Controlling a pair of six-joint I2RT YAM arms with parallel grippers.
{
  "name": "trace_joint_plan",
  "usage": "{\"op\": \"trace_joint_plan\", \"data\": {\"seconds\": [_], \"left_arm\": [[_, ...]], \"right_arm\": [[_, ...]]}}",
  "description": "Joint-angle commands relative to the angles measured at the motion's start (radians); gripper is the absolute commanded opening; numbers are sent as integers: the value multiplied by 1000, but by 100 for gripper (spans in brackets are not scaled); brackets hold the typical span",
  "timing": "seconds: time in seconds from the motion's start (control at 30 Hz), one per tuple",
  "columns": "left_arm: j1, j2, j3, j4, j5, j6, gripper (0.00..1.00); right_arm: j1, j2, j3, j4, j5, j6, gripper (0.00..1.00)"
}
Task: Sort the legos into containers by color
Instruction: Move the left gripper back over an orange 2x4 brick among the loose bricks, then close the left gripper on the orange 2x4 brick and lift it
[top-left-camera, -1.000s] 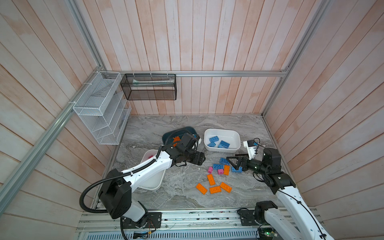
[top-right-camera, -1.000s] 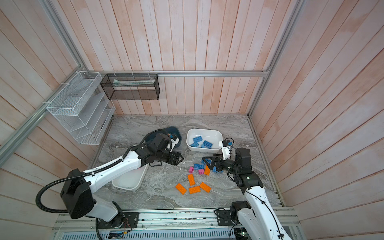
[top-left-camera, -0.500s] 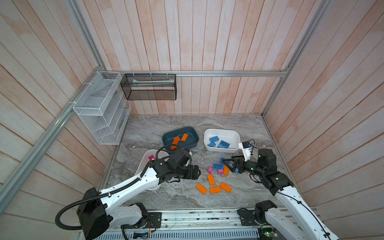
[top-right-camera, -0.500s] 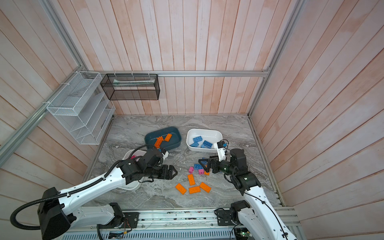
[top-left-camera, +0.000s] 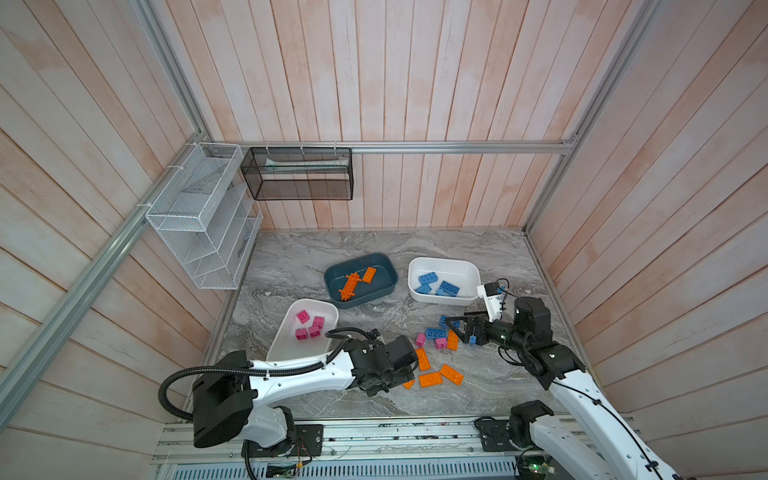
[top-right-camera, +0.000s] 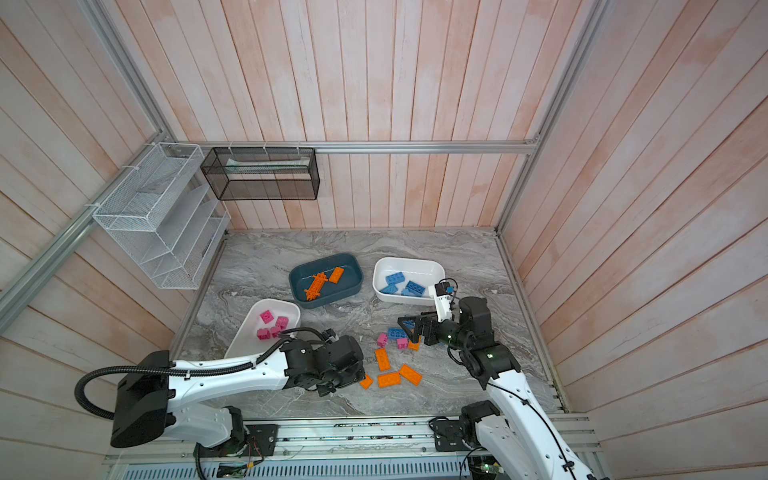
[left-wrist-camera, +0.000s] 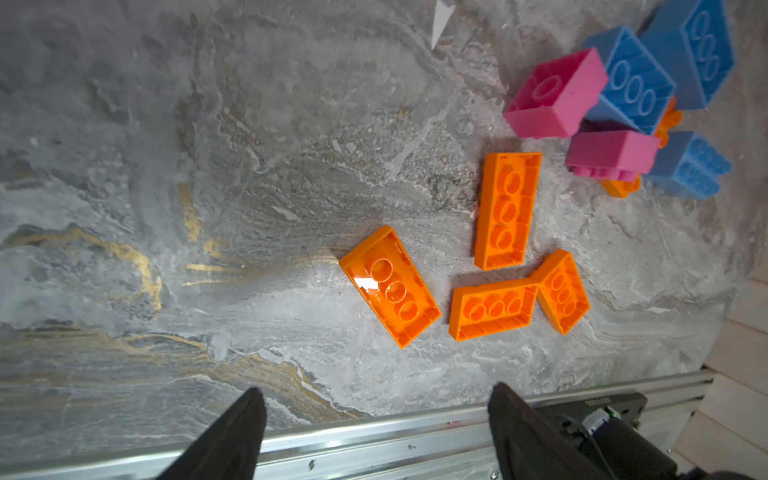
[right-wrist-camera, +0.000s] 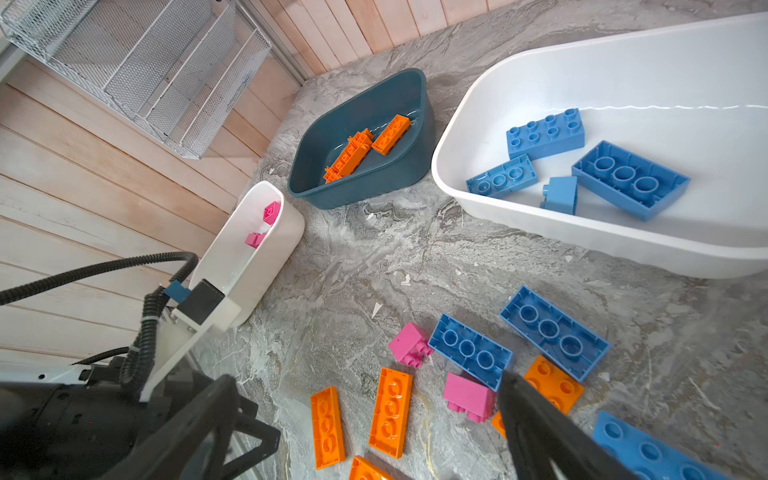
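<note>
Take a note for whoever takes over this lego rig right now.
The left gripper is open and empty beside the loose orange bricks. The right gripper is open and empty at the mixed pile.
Done: two orange pieces in the teal tub, four blue bricks in the far white tub, four pink bricks in the near white tub.
Left on the table: at least five orange, two pink, about three blue.

- Pulled left tool (left-wrist-camera: 376, 388) off the dark teal tub (top-left-camera: 384, 272), back to loose orange bricks (left-wrist-camera: 390, 286) just ahead of it.
- Edged right tool (right-wrist-camera: 365, 377) further over the mixed pile (right-wrist-camera: 469, 353).
</note>
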Motion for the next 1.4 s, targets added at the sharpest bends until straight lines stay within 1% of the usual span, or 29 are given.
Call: {"op": "trace_joint_plan", "data": {"seconds": [0.0,0.1,0.17,0.3,0.47,0.53,0.63,0.8,0.97,1.03,1.07,1.2,1.3,1.33,1.37], "left_arm": [[-2,73,71,-16,-55,-167,86],[-2,126,99,3,-63,-210,85],[-2,170,125,-11,-57,-235,83],[-1,248,180,-60,-47,-264,76],[2,315,252,-164,-97,-270,69],[3,347,279,-203,-96,-266,67],[7,382,300,-215,-82,-255,64],[13,404,297,-230,-78,-249,60],[13,441,316,-243,-54,-224,51],[13,456,327,-251,-44,-209,49],[13,461,332,-257,-40,-202,46],[9,467,333,-253,-22,-188,43],[5,464,333,-254,-19,-173,26],[5,457,332,-260,-26,-169,23],[7,445,328,-264,-37,-164,23]], "right_arm": [[5,-4,-22,14,-17,0,98],[4,-18,-37,18,-21,4,98],[3,-26,-45,18,-20,6,98],[-1,-35,-57,8,-19,-1,98],[-13,-39,-70,6,-23,-15,98],[-21,-39,-77,6,-29,-19,98],[-35,-39,-83,15,-42,-20,98],[-54,-36,-88,21,-59,-27,98],[-63,-30,-92,29,-72,-30,98],[-66,-31,-93,30,-75,-30,98],[-68,-32,-93,29,-75,-31,98],[-71,-30,-95,33,-80,-32,98],[-73,-30,-95,33,-81,-30,98],[-73,-31,-95,34,-78,-29,98],[-73,-32,-94,33,-78,-29,98]]}}
